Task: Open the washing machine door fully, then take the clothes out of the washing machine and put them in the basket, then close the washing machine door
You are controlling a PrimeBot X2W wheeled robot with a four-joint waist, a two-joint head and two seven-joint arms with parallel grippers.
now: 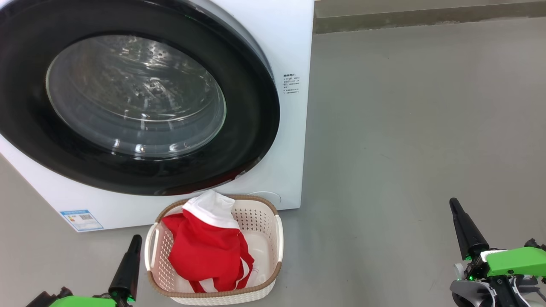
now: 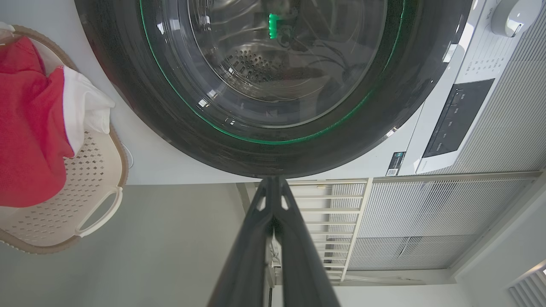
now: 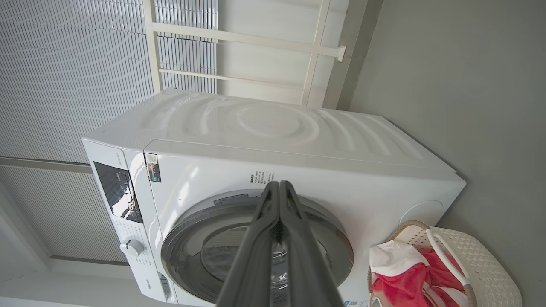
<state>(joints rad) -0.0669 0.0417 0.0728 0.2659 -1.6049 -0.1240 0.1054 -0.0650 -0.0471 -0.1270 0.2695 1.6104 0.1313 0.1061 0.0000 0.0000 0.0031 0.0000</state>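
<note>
clothes (image 1: 209, 251) look dealt with. in the head view the red and white bundle lies heaped in the basket (image 1: 256, 221) at 6 o'clock, on the floor (image 1: 405, 128) just in front of the washing machine (image 1: 290, 51). the washing machine door (image 1: 136, 98), filling 10 o'clock, looks shut against the white front. through its glass i see bare steel drum (image 1: 149, 85) and nothing red. so i judge the emptying and closing done, with only the latch left to confirm. left fingers (image 1: 130, 264) at 7 o'clock and right fingers (image 1: 465, 230) at 4 o'clock are each pressed together and empty, well apart from the door.

left wrist view: the washing machine door (image 2: 273, 64) spans 12 o'clock, with drum holes showing behind the glass. the basket (image 2: 98, 170) at 9 o'clock carries the clothes (image 2: 30, 128), with a white piece near its rim. my left fingers (image 2: 251, 256) meet at the tips and hold nothing.

right wrist view: the washing machine (image 3: 277, 123) stands whole, with the washing machine door (image 3: 200, 243) closed at 6 o'clock. the basket (image 3: 482, 264) with the clothes (image 3: 409, 277) sits at 4 o'clock, beside its front. right fingers (image 3: 256, 256) are closed and empty.
</note>
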